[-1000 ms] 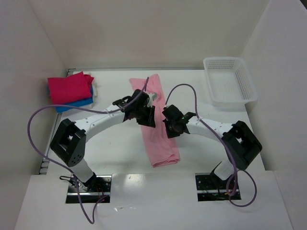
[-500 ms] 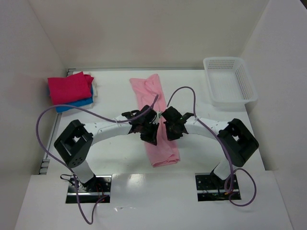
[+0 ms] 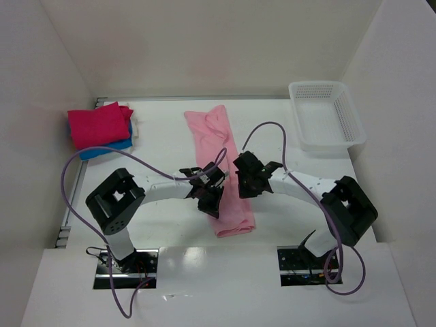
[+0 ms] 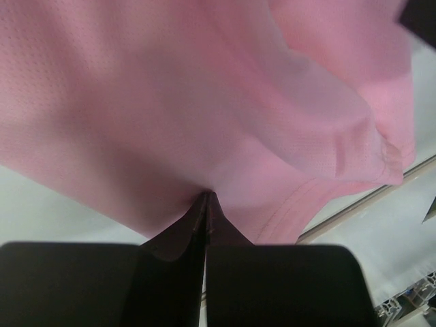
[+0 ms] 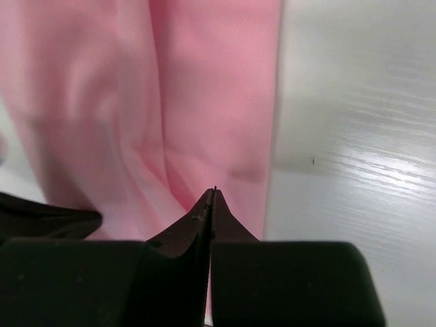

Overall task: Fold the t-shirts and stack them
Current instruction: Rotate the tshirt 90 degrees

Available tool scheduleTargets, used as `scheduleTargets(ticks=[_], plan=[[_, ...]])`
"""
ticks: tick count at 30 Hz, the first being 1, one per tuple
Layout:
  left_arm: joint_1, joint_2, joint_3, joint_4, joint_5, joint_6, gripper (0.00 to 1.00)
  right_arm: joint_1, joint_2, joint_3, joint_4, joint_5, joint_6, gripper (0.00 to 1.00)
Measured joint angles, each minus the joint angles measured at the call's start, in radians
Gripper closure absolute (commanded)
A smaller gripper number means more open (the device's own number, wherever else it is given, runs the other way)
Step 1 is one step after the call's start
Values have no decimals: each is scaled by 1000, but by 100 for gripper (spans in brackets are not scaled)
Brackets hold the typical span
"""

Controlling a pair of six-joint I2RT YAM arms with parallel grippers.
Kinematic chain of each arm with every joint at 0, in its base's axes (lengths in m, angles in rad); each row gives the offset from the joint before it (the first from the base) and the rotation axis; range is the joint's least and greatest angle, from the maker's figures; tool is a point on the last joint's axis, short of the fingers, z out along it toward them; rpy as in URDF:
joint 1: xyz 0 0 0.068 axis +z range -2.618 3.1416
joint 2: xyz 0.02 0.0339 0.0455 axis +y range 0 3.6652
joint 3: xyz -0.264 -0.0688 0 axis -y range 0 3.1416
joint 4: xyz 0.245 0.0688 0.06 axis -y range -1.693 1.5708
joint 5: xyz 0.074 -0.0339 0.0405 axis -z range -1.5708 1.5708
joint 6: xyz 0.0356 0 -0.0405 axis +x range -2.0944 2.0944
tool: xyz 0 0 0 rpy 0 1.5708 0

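Observation:
The light pink t-shirt point(image 3: 216, 139) lies as a long narrow strip down the middle of the table. My left gripper point(image 3: 213, 204) is at the strip's left edge near its lower part. Its jaws are shut with the tips point(image 4: 206, 195) pinched into the pink cloth point(image 4: 204, 102). My right gripper point(image 3: 244, 191) is at the strip's right side, also shut. Creases in the pink cloth point(image 5: 204, 88) run into its tips point(image 5: 213, 191). A folded magenta t-shirt point(image 3: 99, 125) rests on a folded blue one point(image 3: 109, 146) at the far left.
A white mesh basket point(image 3: 325, 84) stands at the back right. White walls close in the table on the left, back and right. The table's near edge rail point(image 4: 361, 203) shows just past the shirt's hem in the left wrist view.
My left gripper has moved down along the strip's left edge toward the near end and closed on the cloth. The right gripper has barely shifted and stays shut.

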Motion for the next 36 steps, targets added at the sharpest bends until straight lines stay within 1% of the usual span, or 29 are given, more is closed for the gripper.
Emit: scheduleTargets(ticks=[7,13,20,22,26,30,36], plan=[[-10,0,0,-9,-31,-49,100,-10,-103,0,-9,43,16,99],[-15,-33,-34,-19,-48,-75,100,-10,-105,0,-15,56,19,97],[-17,-81,-71,-99,-77,-109,100,-10,-105,0,-15,58,19,95],[-17,-88,-72,-119,-93,-125,100,-10,-106,-2,-15,57,19,93],[-18,-97,-74,-154,-126,-160,100,-10,-113,-19,-14,42,18,93],[1,-104,-81,-170,-136,-183,100,-10,-125,-29,-13,26,17,92],[59,-147,-119,-190,-156,-201,100,-10,-154,-33,-7,2,10,92]])
